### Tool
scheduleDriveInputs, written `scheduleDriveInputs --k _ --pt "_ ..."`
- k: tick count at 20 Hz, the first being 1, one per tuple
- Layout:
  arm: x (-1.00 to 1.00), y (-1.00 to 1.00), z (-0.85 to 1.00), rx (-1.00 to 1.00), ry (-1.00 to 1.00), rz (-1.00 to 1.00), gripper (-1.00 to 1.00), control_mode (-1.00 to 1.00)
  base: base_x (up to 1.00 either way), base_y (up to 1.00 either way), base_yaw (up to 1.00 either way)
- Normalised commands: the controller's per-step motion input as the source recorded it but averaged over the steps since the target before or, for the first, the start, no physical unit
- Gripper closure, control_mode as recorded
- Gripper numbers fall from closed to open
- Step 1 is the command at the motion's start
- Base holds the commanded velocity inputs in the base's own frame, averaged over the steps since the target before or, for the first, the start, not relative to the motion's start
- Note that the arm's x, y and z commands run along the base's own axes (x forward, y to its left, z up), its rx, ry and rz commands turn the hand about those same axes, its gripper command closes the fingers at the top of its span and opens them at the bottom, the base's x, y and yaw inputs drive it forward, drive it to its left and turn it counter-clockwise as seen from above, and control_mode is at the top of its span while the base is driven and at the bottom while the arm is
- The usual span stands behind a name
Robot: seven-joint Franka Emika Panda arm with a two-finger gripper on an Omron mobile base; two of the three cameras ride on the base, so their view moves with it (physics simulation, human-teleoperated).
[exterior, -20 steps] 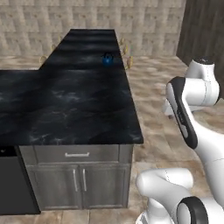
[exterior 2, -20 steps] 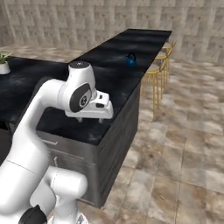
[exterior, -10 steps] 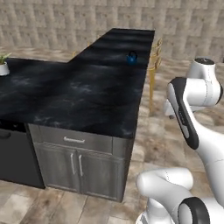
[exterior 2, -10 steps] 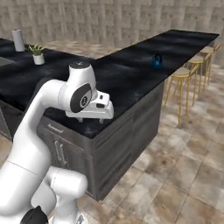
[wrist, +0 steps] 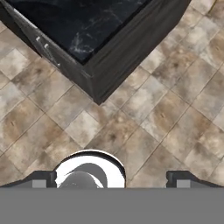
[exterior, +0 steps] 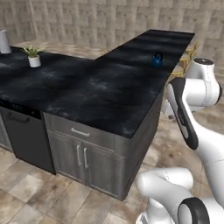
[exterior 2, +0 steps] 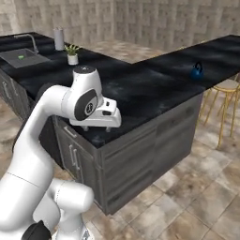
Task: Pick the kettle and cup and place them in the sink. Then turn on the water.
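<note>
End effector [wrist: 112, 181]: jaws spread wide with nothing between them; in the hand view the two dark fingertips [wrist: 41, 178] stand far apart above the tiled floor [wrist: 166, 109], just off the corner of the counter [wrist: 87, 30]. In the right base view the hand [exterior 2: 96, 121] hangs at the counter's near edge.
Kettle [exterior: 157, 59]: upright on the far arm of the black L-shaped counter [exterior: 100, 92], close to its right edge, well apart from the arm; it also stands near the counter's edge by the stool in the right base view [exterior 2: 197, 71].
Cup [exterior 2: 21, 57]: a small green spot inside the sink basin.
Sink [exterior 2: 33, 58]: set into the counter at the far left, with a slim curved faucet [exterior 2: 32, 41] behind it.
Plant [exterior: 33, 56]: white pot on the counter, left side; beside a grey canister [exterior 2: 58, 38].
Stool [exterior 2: 227, 105]: yellow-legged, standing on the floor beside the kettle's end of the counter.
Cabinets [exterior: 85, 153]: grey doors and drawer under the counter, dark dishwasher front [exterior: 26, 140] to their left.
</note>
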Motion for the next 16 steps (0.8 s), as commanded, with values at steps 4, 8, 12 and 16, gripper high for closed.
scheduleDriveInputs --k 4,8,12,16 --pt "0.00 0.00 0.00 0.00 0.00 0.00 -1.00 1.00 0.09 -0.78 0.36" --pt "0.00 0.00 0.00 0.00 0.00 0.00 -1.00 1.00 0.05 -0.75 0.34" --pt "0.00 0.00 0.00 0.00 0.00 0.00 -1.00 1.00 0.02 -0.68 0.32" --pt "0.00 0.00 0.00 0.00 0.00 0.00 -1.00 1.00 0.04 -0.66 0.31"
